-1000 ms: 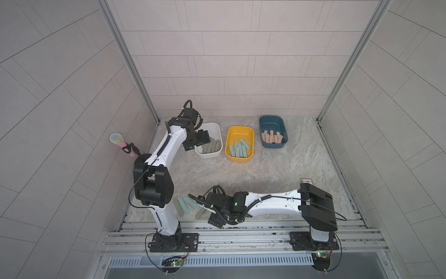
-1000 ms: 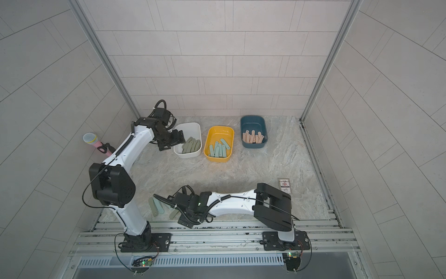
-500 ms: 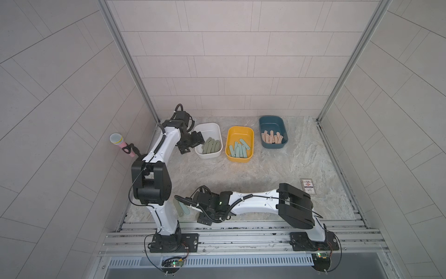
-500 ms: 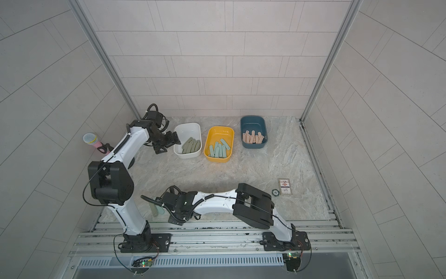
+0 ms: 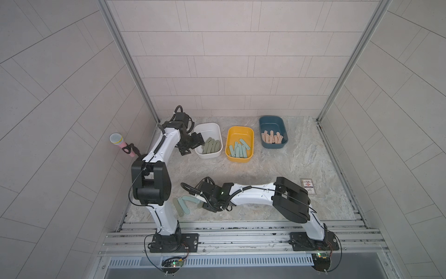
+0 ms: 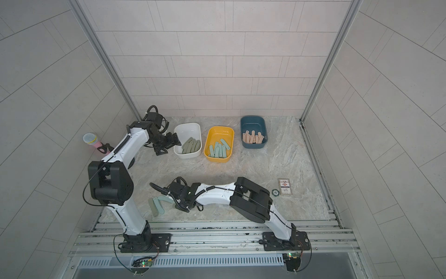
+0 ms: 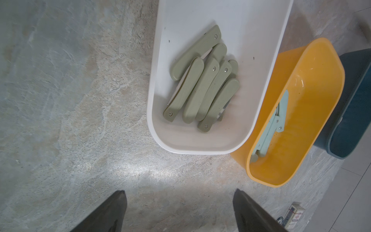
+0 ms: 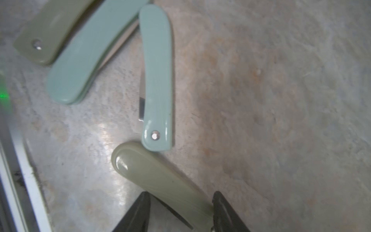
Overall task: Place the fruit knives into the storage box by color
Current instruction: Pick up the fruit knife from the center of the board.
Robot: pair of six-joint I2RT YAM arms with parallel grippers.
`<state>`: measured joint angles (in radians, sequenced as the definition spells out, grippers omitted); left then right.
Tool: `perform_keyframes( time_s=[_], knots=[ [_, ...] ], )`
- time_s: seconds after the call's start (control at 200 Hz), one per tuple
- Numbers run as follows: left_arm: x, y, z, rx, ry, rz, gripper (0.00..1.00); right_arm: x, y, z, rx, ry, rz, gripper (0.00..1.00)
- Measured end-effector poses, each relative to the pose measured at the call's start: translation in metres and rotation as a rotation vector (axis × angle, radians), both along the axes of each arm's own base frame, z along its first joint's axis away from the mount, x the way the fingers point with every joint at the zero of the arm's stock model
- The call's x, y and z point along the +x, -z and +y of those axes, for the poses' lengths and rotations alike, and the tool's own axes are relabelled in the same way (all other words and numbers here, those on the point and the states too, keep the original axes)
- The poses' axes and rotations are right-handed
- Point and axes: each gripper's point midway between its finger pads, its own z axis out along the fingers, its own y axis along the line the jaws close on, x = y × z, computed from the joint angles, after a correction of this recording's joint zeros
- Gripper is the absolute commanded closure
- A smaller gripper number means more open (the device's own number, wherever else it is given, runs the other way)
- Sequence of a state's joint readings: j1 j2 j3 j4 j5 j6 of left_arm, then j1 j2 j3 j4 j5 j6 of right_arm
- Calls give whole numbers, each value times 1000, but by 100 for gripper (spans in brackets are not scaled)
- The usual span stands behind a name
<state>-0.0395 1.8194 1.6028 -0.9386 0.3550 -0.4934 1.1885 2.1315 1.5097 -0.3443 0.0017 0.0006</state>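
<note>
Olive knife (image 8: 152,174) lies inside the right tool (image 8: 180,193), grip unclear, teal knife (image 8: 157,80) touching its tip; left tool (image 7: 179,190) spread wide.

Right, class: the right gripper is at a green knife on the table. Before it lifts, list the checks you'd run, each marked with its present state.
1. Right gripper closed on the olive-green knife: ok, a finger against each edge.
2. Teal knife clear of it: not ok, their ends touch.
3. White box holds only green knives: ok.
4. Left gripper out of the white box: ok, open, empty, beside it.
5. Held knife's blade folded in: cannot tell.
</note>
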Motion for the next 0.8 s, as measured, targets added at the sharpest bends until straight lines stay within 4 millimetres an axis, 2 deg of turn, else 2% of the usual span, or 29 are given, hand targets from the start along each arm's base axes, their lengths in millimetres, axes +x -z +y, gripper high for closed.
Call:
perform_keyframes(
  time_s=[0.21, 0.425, 0.54, 0.615, 0.675, 0.801],
  knots=[
    [-8, 10, 1, 4, -1, 25, 10, 1, 1, -11, -11, 11, 7, 69],
    [-17, 17, 3, 12, -5, 44, 10, -6, 2, -17, -13, 18, 44, 70],
    [-19, 18, 6, 24, -10, 41, 10, -8, 2, -17, -11, 20, 67, 59],
    [-20, 16, 7, 28, -12, 37, 10, -9, 3, -12, -10, 17, 85, 56],
    [-20, 16, 8, 29, -12, 32, 10, -8, 3, -4, 1, 10, 93, 57],
    [-20, 16, 8, 30, -14, 33, 10, -7, 4, 7, 25, 5, 115, 68]
  ],
)
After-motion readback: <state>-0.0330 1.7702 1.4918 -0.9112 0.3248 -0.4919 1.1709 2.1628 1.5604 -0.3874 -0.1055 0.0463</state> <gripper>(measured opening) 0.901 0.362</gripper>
